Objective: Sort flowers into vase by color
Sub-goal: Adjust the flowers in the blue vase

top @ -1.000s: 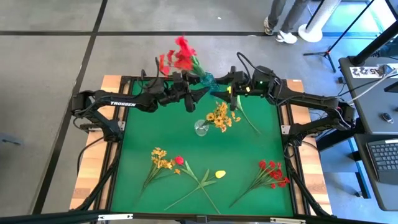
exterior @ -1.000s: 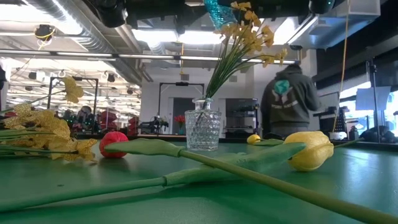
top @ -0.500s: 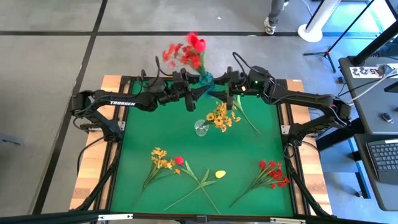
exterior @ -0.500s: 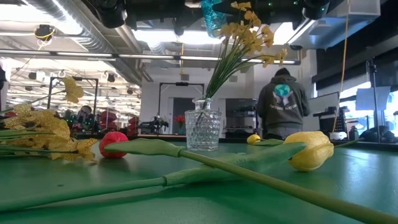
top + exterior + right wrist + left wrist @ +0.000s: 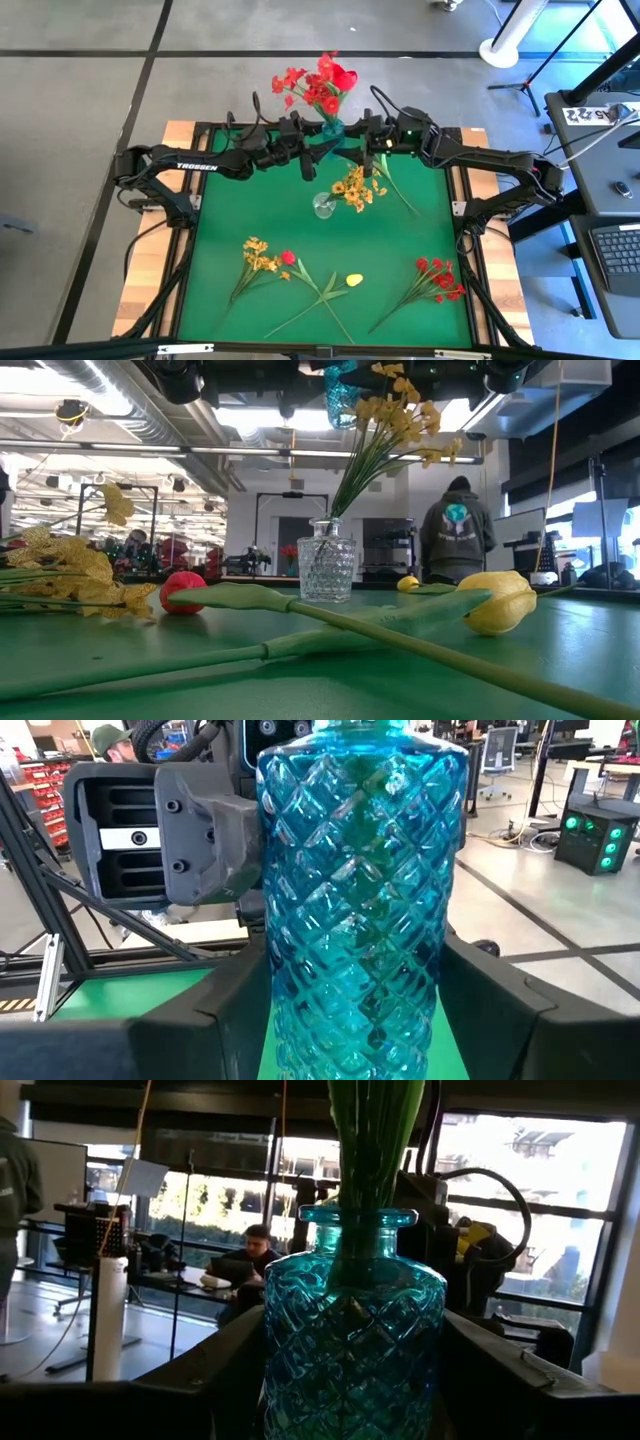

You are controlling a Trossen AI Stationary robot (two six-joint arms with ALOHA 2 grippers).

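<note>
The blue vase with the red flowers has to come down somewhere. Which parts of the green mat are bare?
Bare: the far-left mat left of the clear vase; the far-right patch above the red sprig. Crowded: the near strip, with the yellow sprig, red bud and yellow bud.

1. Blue vase (image 5: 331, 131): cut-glass, upright, lifted off the table, clamped btwn left gripper (image 5: 313, 147) & right gripper (image 5: 352, 146).
2. Red flowers (image 5: 317, 84): stems in blue vase, blooms fan out above both grippers.
3. Clear vase (image 5: 323, 205): on mat just below grippers, holds yellow sprig (image 5: 355, 187).
4. Loose on mat, well apart from grippers: yellow cluster (image 5: 258, 256), red bud (image 5: 288, 257), yellow bud (image 5: 353, 280), red cluster (image 5: 438, 277).
</note>
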